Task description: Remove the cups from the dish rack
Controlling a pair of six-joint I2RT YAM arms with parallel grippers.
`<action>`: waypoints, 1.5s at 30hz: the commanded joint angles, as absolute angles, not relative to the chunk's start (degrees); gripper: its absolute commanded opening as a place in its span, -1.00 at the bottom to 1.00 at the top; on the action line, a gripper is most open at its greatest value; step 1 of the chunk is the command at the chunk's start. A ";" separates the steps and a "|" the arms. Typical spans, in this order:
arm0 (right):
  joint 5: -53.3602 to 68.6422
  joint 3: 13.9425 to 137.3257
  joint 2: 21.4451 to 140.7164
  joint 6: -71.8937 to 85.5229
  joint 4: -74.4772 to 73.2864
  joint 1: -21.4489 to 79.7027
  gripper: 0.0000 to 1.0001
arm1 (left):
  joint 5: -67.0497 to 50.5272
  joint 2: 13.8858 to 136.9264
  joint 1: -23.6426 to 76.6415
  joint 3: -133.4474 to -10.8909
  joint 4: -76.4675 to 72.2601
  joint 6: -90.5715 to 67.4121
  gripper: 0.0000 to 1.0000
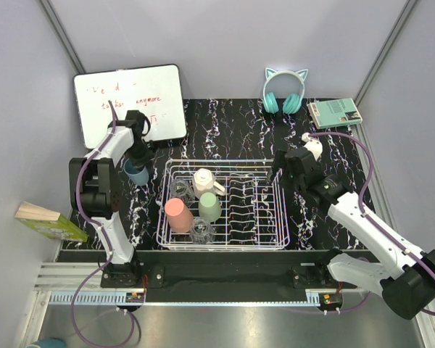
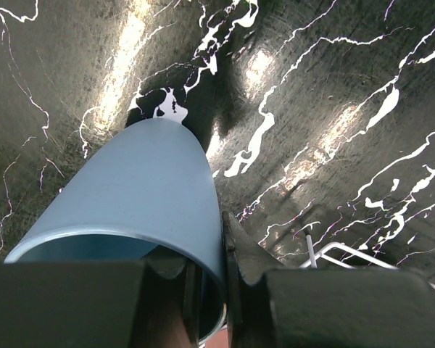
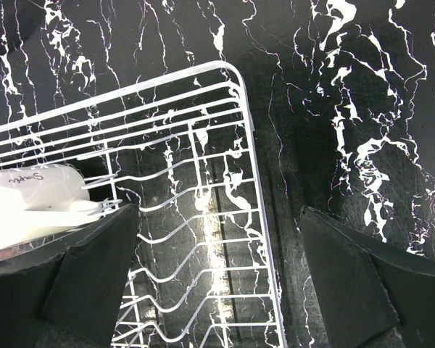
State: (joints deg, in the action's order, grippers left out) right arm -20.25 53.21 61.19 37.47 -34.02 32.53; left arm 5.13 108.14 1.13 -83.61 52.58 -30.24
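Observation:
The white wire dish rack (image 1: 225, 206) sits mid-table. Its left half holds a cream mug (image 1: 205, 180), a pink cup (image 1: 178, 214), a pale green cup (image 1: 209, 206) and two clear glasses (image 1: 180, 190) (image 1: 201, 231). A blue cup (image 1: 136, 172) stands mouth up just left of the rack; whether it touches the table I cannot tell. My left gripper (image 2: 216, 275) is shut on the blue cup's (image 2: 138, 188) wall, one finger inside and one outside. My right gripper (image 3: 217, 268) hangs open over the rack's (image 3: 265, 204) right end, the cream mug (image 3: 36, 199) to its left.
A whiteboard (image 1: 130, 101) leans at the back left, close behind the left arm. Teal cat-ear headphones (image 1: 284, 90) and a teal book (image 1: 335, 112) lie at the back right. A green-and-tan book stands at the table's left edge.

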 commanded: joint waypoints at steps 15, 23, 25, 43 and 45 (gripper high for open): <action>-19.34 53.00 61.00 36.91 -31.38 32.78 1.00 | 8.61 98.79 0.79 -87.36 52.03 -31.02 0.08; -19.08 53.26 62.22 35.25 -31.20 32.78 1.00 | 14.06 91.07 4.04 -87.45 53.18 -31.02 0.31; -17.50 53.61 63.10 34.72 -30.76 32.78 0.99 | 15.03 87.55 6.05 -87.10 53.18 -30.85 0.43; -7.03 58.26 67.75 29.89 -23.12 44.10 0.99 | 24.43 62.15 28.30 -70.15 45.35 -31.81 0.98; -7.03 59.67 71.43 29.53 -23.29 46.13 1.00 | 25.40 59.69 29.44 -68.83 45.53 -32.17 0.98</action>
State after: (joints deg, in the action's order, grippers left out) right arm -9.26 55.35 66.72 32.25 -25.17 42.09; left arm 21.69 64.10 27.51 -70.87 49.06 -30.72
